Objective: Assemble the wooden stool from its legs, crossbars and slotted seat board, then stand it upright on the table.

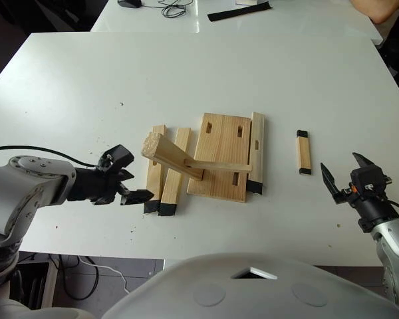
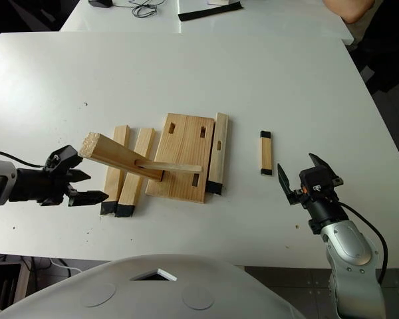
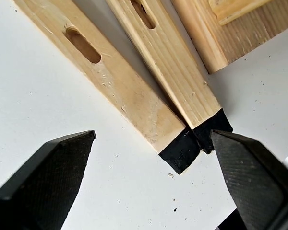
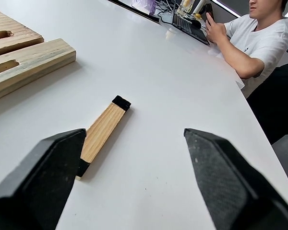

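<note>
Left gripper (image 1: 141,185) hangs just above the white table (image 1: 66,86) with its jaws spread wide and nothing in them. Right in front of it are the black-capped ends of two stool legs lying flat side by side: the nearer leg (image 1: 155,174) and the next leg (image 1: 175,174), both with slots facing up. In the left wrist view those black ends sit just ahead of the gap between the fingers (image 3: 48,177), not touching them. A tilted leg (image 1: 167,153) stands up from the seat board, leaning over those two, fat end up in the air, and a thin crossbar (image 1: 223,167) looks joined to it and runs over the slotted seat board (image 1: 221,143), which lies flat just past the two legs. A fourth leg (image 1: 257,151) lies along the board's far edge. Right gripper (image 1: 339,161) is released too, holding nothing, with a short black-tipped crossbar (image 1: 303,152) lying on the table just ahead of it, closer to its inner finger.
</note>
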